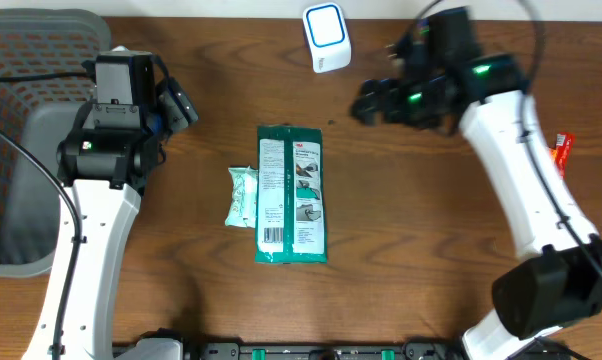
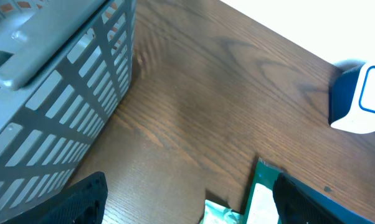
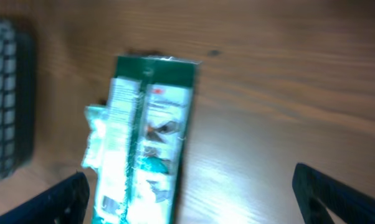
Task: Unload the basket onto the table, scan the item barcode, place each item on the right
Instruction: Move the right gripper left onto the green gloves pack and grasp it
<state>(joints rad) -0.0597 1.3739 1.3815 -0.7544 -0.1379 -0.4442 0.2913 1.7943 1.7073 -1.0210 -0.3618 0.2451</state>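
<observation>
**Overhead view with both wrist views, read from the robot's side of the worktop (image 1: 431,230) outward.**

Nearest lies the task's item, a long green packet (image 1: 293,195). It lies flat on the wood, lengthways away from the robot, with its barcode (image 1: 272,236) face up on the white strip at the near end. A small pale packet (image 1: 242,196) touches its left edge.

Farther out, both hands hover apart from the item. The left hand (image 1: 179,105) is beside the grey basket (image 1: 21,60), jaws spread wide and holding nothing. The right hand (image 1: 369,100) is beyond the packet's far right corner, jaws spread to their fullest and likewise empty, and its wrist camera looks down on the packet.

Farthest, at the back edge, stands the white-and-blue scanner (image 1: 326,40). Its blue-framed face appears turned up toward the robot.

The step in hand is judged to be the reach for the green packet, and the right hand seems the better placed.

- **Grip:** a good grip would span the narrow width near the far end, well away from the barcode, so that no finger covers the code.
- **Small packet:** the finger on the left side needs care, as it could catch the small pale packet.
- **Pinching the film:** the film looks thin and lies flat, so the fingers probably have to press down to the wood before closing.
- **Presenting the code:** once the packet is lifted, the strip should be kept taut and turned squarely to the scanner's face — a slack, curled label may not read.
</observation>
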